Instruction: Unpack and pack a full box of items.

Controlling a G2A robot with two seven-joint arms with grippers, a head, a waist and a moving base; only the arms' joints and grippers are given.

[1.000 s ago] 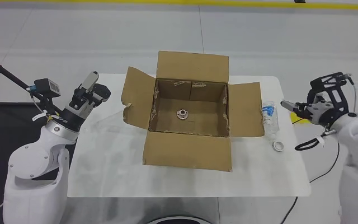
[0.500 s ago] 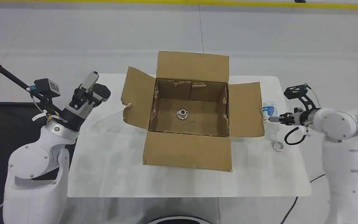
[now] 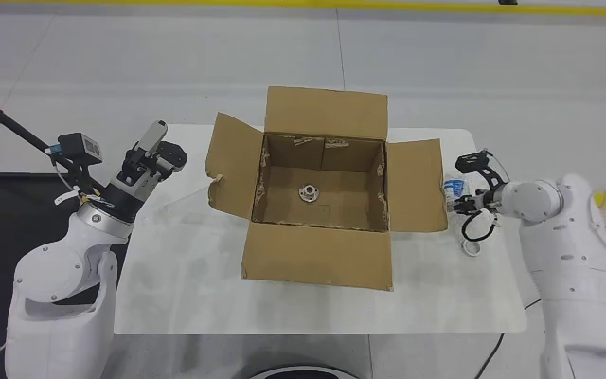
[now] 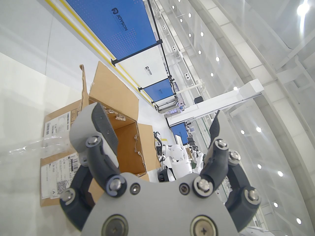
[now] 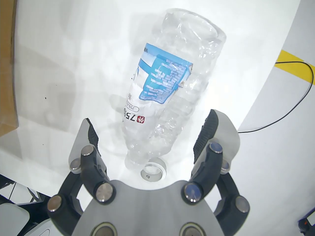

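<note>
An open cardboard box [image 3: 325, 189] stands mid-table with its flaps spread, and a small round metal part [image 3: 308, 193] lies on its floor. To its right a clear plastic bottle [image 5: 169, 94] with a blue label lies on the white table, also seen as the bottle [image 3: 454, 187] from above. A small white ring [image 5: 153, 170] rests by the bottle's narrow end. My right gripper [image 5: 150, 131] hangs open just over that narrow end, one finger on each side, not touching. My left gripper [image 4: 157, 121] is open and raised off the table's left edge, holding nothing.
The box's right flap [image 3: 418, 185] lies close beside the bottle. A sheet of clear plastic film [image 3: 180, 213] lies on the table left of the box. The table's right edge [image 3: 502, 237] runs near the bottle, with a black cable [image 5: 290, 99] on the floor beyond.
My right arm has swung in from off the table's right side and come down over the bottle. The left arm has stayed still.
</note>
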